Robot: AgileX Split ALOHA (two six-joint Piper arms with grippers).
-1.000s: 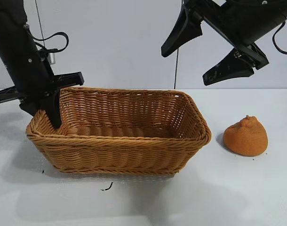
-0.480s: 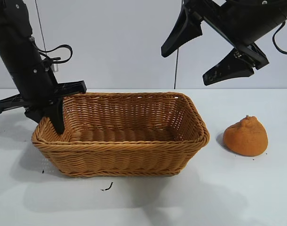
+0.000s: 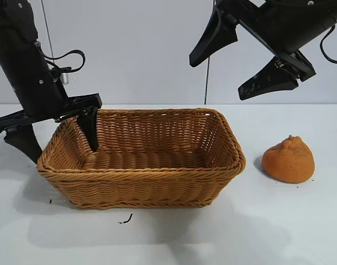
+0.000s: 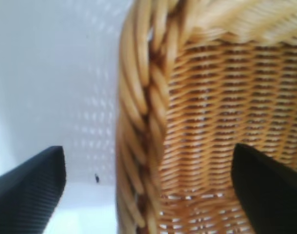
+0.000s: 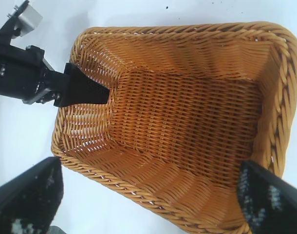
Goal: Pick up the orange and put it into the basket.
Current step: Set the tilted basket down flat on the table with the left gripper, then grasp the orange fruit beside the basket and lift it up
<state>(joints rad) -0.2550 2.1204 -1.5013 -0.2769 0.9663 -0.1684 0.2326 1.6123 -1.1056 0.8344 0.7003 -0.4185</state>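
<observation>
Sitting on the table (image 3: 301,221) just right of the wicker basket (image 3: 141,179), the knobby matte orange (image 3: 289,160) lies untouched, the left gripper (image 3: 57,135) spread astride the basket's left rim, the right gripper (image 3: 243,63) spread empty above it.

From the left wrist we see only a blurred stretch of the basket (image 4: 153,122) rim, its rest cut off. The orange (image 3: 290,160) escapes both wrist views. Both arms run past the exterior picture's upper edge.
</observation>
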